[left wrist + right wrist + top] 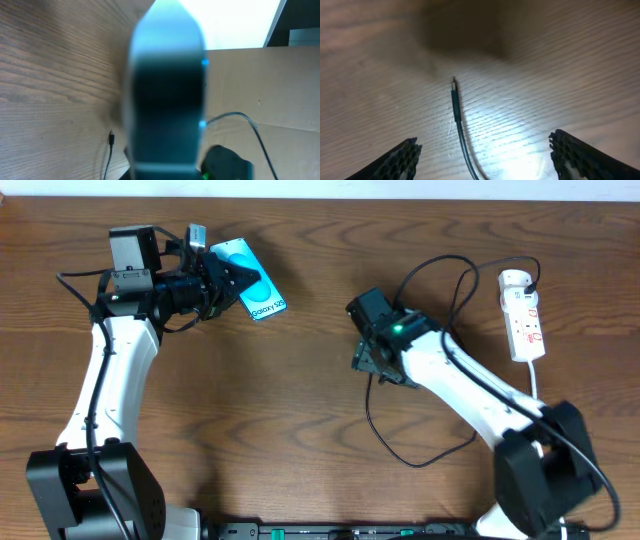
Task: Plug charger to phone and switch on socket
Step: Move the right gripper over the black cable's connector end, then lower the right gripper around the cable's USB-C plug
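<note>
The phone (256,286), teal-blue with dark "Galaxy" text, is held by its left end in my left gripper (226,278) and tilted off the table at the back left. In the left wrist view it fills the middle as a blur (167,90). The charger (368,412) is a thin black cable looping across the table to the socket (525,315), a white power strip at the far right. Its connector tip (454,92) lies on the wood between the open fingers of my right gripper (485,155), which hovers over it (378,368). The tip also shows in the left wrist view (111,137).
The socket's thick white cord (537,380) runs down toward the right arm's base. My right arm (225,162) shows beyond the phone in the left wrist view. A cardboard wall (260,85) stands behind the table.
</note>
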Robot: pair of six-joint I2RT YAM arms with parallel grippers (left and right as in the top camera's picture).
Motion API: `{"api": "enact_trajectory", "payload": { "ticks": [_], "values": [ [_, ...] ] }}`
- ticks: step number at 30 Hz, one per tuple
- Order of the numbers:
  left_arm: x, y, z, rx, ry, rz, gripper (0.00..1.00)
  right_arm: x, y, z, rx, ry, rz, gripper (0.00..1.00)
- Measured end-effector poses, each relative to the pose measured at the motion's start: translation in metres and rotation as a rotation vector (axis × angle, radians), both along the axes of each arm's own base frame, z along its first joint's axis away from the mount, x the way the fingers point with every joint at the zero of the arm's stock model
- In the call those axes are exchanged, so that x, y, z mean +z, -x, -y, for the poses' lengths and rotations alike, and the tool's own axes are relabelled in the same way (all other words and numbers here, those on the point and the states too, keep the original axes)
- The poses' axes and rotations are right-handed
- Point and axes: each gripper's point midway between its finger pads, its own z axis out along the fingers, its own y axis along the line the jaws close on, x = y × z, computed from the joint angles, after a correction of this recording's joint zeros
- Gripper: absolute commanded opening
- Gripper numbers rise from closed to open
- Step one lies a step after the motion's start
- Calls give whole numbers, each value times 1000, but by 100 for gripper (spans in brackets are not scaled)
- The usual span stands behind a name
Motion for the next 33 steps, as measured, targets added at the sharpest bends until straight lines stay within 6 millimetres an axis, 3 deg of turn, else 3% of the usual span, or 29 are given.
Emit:
{"api": "enact_trajectory", "payload": {
  "ticks": [6, 33],
  "values": [
    [-1, 1, 0, -5, -6, 1, 7, -24, 6, -10, 13, -30, -77, 82],
    [-5, 5, 0, -18, -16, -4, 7, -28, -2, -15, 22, -45, -56, 78]
  ]
}}
